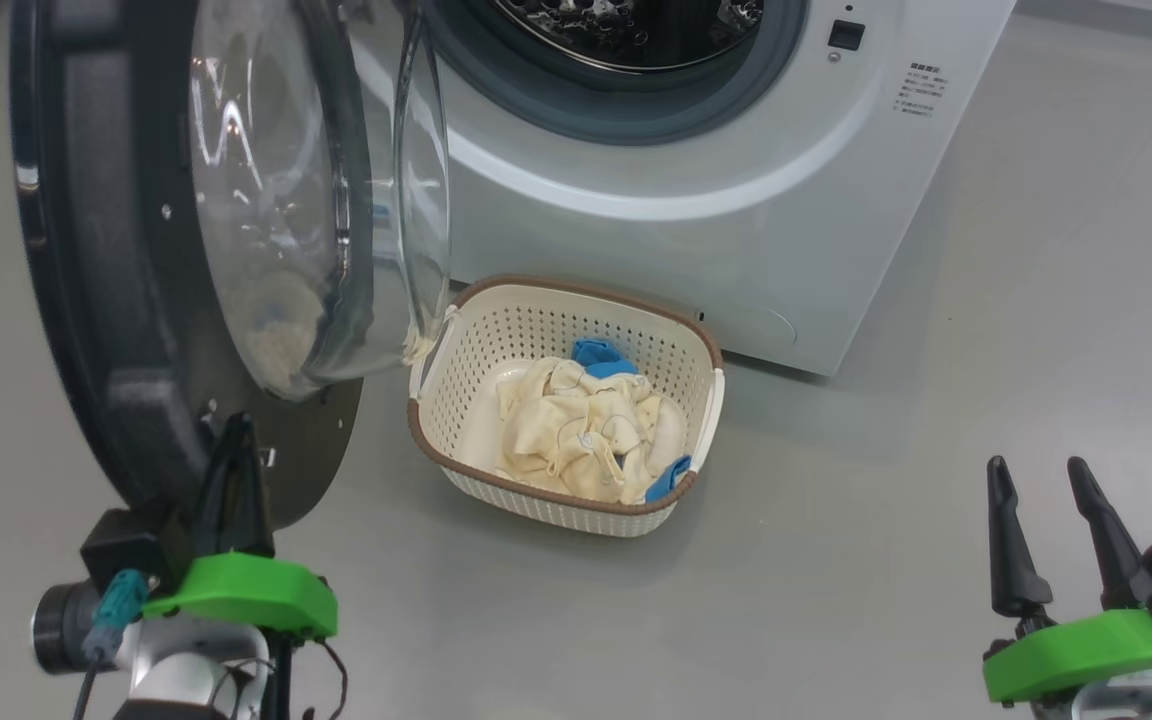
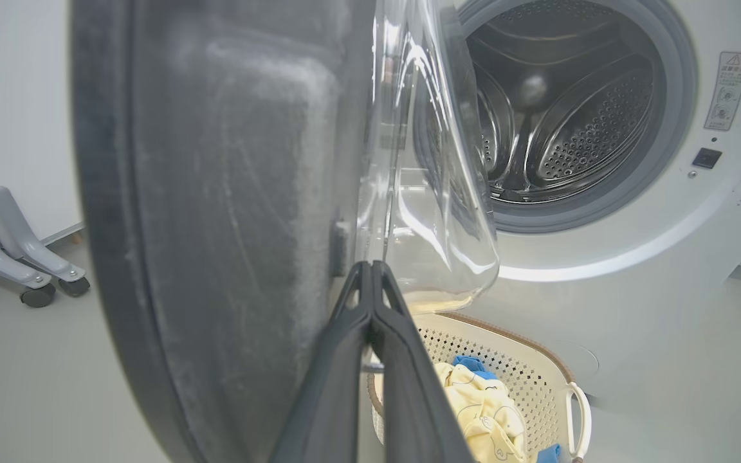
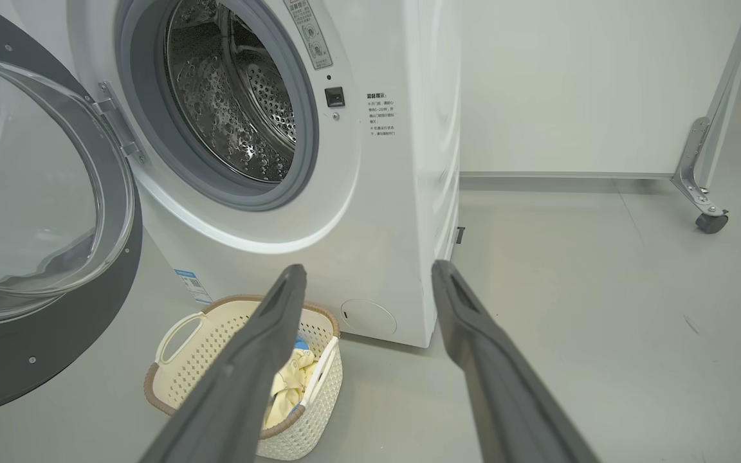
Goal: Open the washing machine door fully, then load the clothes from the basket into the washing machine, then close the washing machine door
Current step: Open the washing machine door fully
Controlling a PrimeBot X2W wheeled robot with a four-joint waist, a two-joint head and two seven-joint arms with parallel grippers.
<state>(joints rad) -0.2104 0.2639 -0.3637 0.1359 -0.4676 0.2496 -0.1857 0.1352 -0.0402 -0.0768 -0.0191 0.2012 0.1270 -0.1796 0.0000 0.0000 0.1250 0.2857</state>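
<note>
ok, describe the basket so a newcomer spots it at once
Find the white washer with its round door swung open. On the grey floor before it, beside the door, sits the basket. Cream, perforated, brown-rimmed, it alone holds yellow and blue clothes.

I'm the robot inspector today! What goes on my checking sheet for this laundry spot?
Surface: grey floor, basket standing on it.
Job's things: washing machine door swung open; washing machine, no clothes seen in its drum; clothes in the basket.
Clutter: nothing seen.
Grippers: left gripper shut, by the door's lower edge; right gripper open, holding nothing.
Cables: teal-plugged cable at the left wrist.
Surroundings: white wall, wheeled frame legs.
</note>
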